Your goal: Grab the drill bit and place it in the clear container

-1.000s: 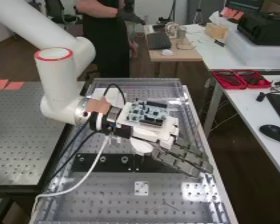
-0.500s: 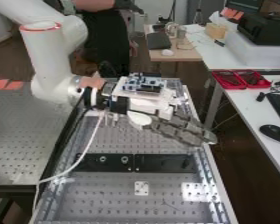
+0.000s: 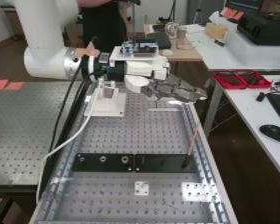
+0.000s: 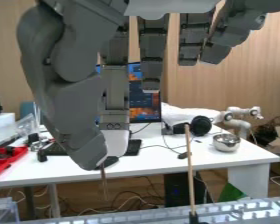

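Observation:
In the high view the hand (image 3: 169, 89) is above the far part of the perforated bench, its fingers pointing right. The wrist view has the hand (image 4: 74, 100) with its thumb and a finger meeting at their tips. A thin brownish drill bit (image 4: 103, 184) hangs down from that pinch. What looks like the clear container (image 4: 3, 209) is partly in the wrist view at a lower corner, below and apart from the bit; much of it is cut off.
A wooden stick (image 3: 192, 141) stands tilted at the right end of a black holed strip (image 3: 164, 163) across the bench. A white stand (image 3: 108, 105) is near the wrist. Cables hang along the left edge. Red trays (image 3: 240, 80) lie on the side desk.
The arm and hand have moved up the high view, away from the black strip toward the bench's far end. The wooden stick and the white stand have come into sight.

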